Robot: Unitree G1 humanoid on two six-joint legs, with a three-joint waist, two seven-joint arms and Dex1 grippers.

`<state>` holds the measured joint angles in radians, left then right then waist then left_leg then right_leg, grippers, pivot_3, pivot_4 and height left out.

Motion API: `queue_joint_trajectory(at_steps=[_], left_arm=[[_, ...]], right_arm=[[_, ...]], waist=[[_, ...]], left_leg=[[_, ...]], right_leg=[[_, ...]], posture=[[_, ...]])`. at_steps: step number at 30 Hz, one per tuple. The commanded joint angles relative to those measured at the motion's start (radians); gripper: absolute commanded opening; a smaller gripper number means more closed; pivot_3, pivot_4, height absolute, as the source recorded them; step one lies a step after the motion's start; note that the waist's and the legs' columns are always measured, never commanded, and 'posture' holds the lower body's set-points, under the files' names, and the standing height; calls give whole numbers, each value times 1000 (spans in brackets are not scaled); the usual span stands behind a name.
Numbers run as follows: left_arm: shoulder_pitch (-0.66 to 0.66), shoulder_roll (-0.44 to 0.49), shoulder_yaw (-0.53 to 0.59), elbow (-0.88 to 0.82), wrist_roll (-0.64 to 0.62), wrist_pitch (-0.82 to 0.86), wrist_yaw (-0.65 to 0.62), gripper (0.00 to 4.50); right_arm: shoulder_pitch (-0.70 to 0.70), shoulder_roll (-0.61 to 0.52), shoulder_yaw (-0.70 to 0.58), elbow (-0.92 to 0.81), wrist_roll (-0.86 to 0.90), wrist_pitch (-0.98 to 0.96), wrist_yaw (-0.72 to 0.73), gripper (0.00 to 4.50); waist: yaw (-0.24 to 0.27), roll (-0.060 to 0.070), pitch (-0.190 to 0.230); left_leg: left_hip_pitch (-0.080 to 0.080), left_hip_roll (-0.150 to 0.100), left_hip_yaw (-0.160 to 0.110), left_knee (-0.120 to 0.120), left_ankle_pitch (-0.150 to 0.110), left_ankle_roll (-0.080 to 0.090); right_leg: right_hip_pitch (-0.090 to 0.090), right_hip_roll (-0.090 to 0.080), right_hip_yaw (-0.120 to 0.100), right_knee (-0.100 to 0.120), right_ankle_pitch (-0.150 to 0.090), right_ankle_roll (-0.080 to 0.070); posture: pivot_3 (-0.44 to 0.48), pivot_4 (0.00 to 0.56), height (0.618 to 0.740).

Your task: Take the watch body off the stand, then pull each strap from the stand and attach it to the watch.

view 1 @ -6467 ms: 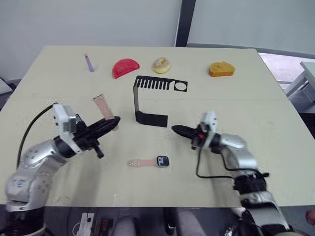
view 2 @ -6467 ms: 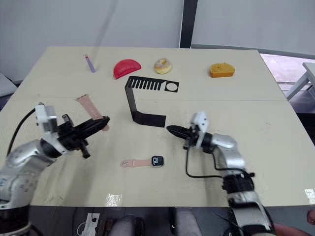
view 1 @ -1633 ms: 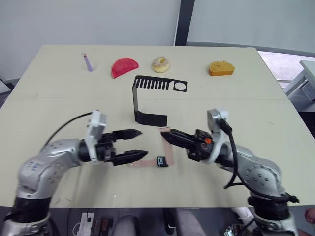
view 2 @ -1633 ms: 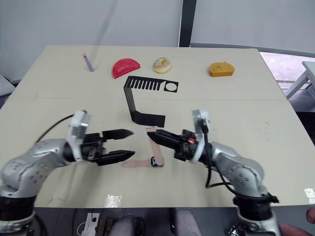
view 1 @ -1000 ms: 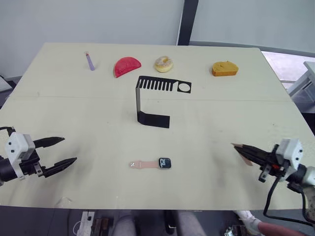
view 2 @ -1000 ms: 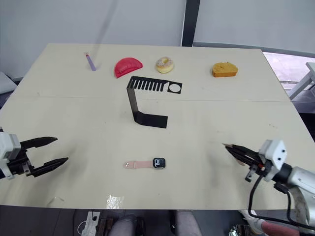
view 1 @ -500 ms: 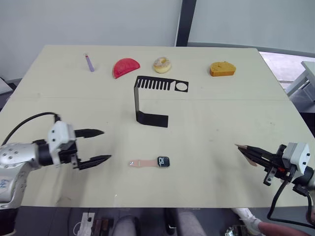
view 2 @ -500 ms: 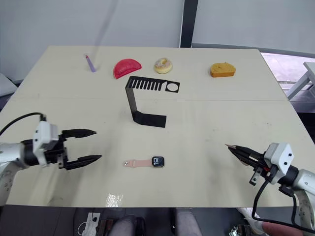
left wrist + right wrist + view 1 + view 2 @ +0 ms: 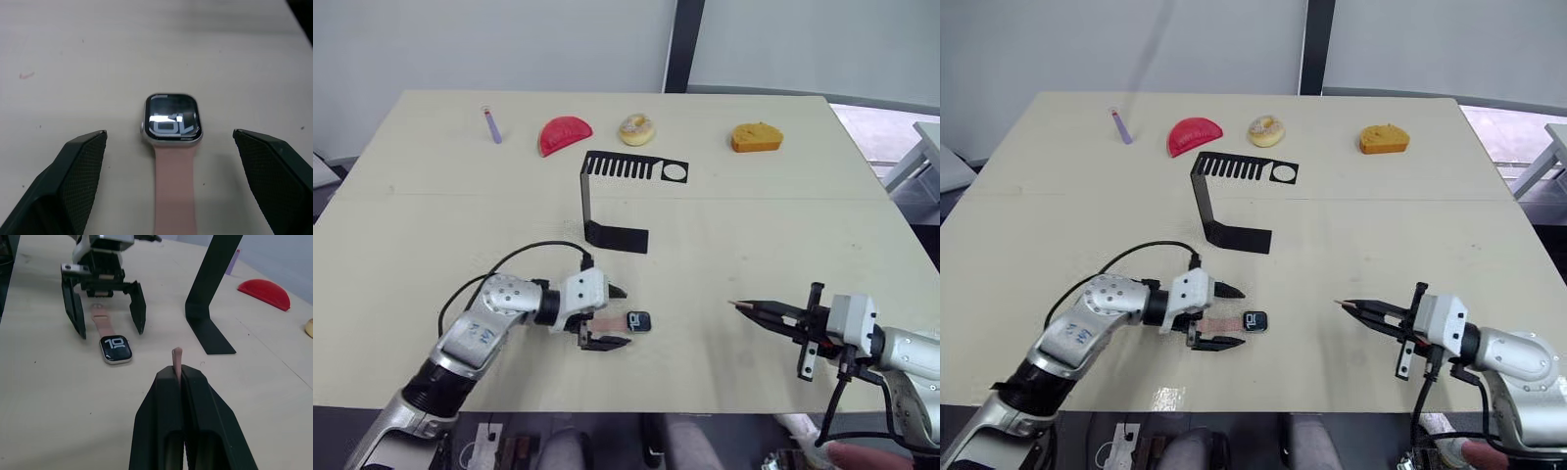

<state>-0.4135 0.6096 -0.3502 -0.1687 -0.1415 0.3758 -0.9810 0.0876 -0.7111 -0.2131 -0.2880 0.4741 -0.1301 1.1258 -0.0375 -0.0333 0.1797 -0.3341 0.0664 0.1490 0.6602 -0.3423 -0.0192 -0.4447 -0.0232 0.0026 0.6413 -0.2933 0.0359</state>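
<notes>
1. Watch body (image 9: pixel 172 120) flat on the bench (image 9: pixel 754 225), off the stand (image 9: pixel 612 191), one strap (image 9: pixel 175 191) already attached.
2. Left tool (image 9: pixel 608 316), at the near left edge a second ago, now spread wide astride that strap.
3. Right tool (image 9: pixel 177 374) closed on the second strap (image 9: pixel 177 357), swung inward, ready for joining.

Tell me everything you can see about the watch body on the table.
The watch body is a small rounded-square case with a light rim and a dark screen with light digits. It lies flat, screen up, on the table, in front of the stand. One pink strap is joined to it. The open left pincer straddles that strap without touching the watch.
</notes>
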Motion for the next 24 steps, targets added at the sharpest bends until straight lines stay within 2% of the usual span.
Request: queue_joint_trajectory(at_steps=[1, 11, 24], left_arm=[[-26, -34, -9, 6, 40, -10, 44, 4443], [-20, -94, -44, 26, 108, -42, 65, 4443], [36, -101, -67, 0, 156, -30, 99, 4443]], right_arm=[[-5, 1, -3, -52, 8, 9, -27, 0], [7, -1, 2, -91, 7, 44, -65, 0], [-1, 1, 5, -104, 0, 65, -96, 0]], waist=[[7, 0, 0], [12, 0, 0], [13, 0, -1]], left_leg=[[0, 0, 0, 1, 0, 0], [-1, 0, 0, 3, -1, 1], [0, -1, -1, 4, -1, 2]], right_leg=[[0, 0, 0, 0, 0, 0], [0, -1, 0, 2, 0, 0], [1, -2, 0, 3, 0, 0]], posture=[[0, 150, 740], [0, 150, 740], [0, 150, 740]])
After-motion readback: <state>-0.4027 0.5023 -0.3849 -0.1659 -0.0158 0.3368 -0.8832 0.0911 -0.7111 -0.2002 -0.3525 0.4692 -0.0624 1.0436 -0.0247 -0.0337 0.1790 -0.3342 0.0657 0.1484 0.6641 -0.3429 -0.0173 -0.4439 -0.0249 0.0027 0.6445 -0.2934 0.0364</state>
